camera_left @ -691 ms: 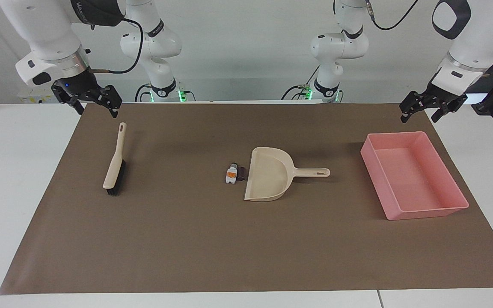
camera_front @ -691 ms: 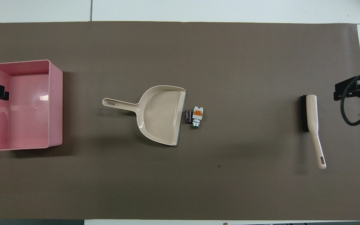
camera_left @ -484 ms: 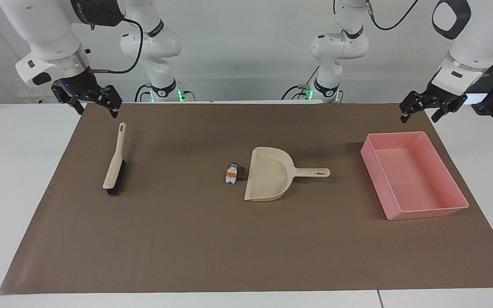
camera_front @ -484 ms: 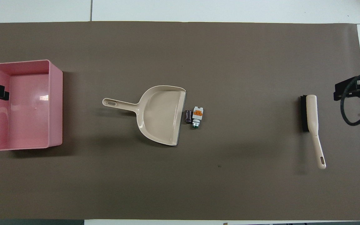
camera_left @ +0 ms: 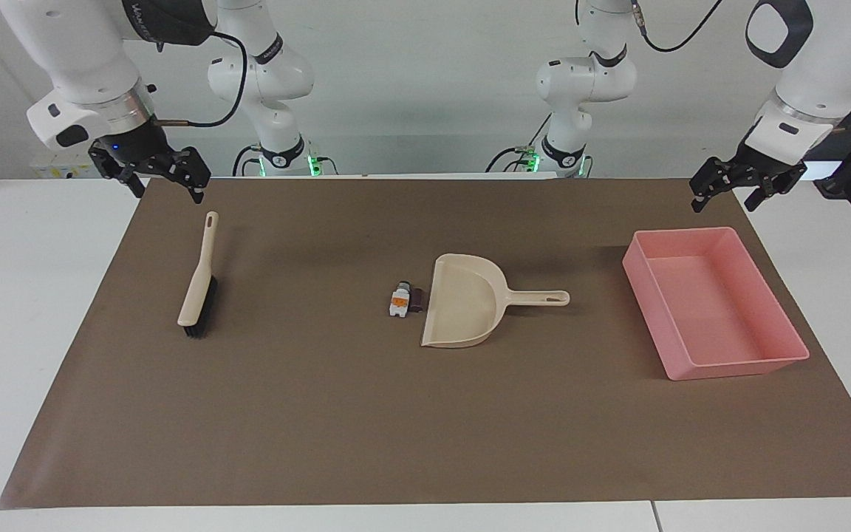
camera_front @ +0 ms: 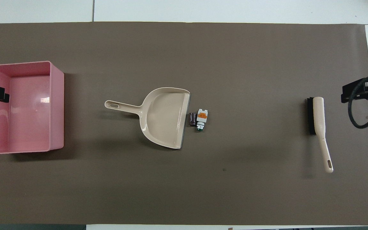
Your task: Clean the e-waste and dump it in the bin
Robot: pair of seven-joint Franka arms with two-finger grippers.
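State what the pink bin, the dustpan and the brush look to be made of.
Bin: likely glossy moulded plastic; light glints on its floor.
Dustpan: smooth beige plastic by its sheen, with a darker strip along the lip, maybe rubber.
Brush: beige plastic-looking handle, dark bristles; fibre unclear.

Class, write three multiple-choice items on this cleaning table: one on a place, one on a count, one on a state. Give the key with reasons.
1. Where does the e-waste lie?
A. in the bin
B. at the dustpan's open edge
C. on the brush

2. How many e-waste pieces show?
A. two
B. four
C. six

3. What is in the bin?
A. the brush
B. both pieces
C. nothing

Key: B, the pieces sit on the mat against the mouth of the dustpan; A, one white piece with an orange patch and one dark block; C, its pink floor is bare, while the brush lies at the right arm's end.
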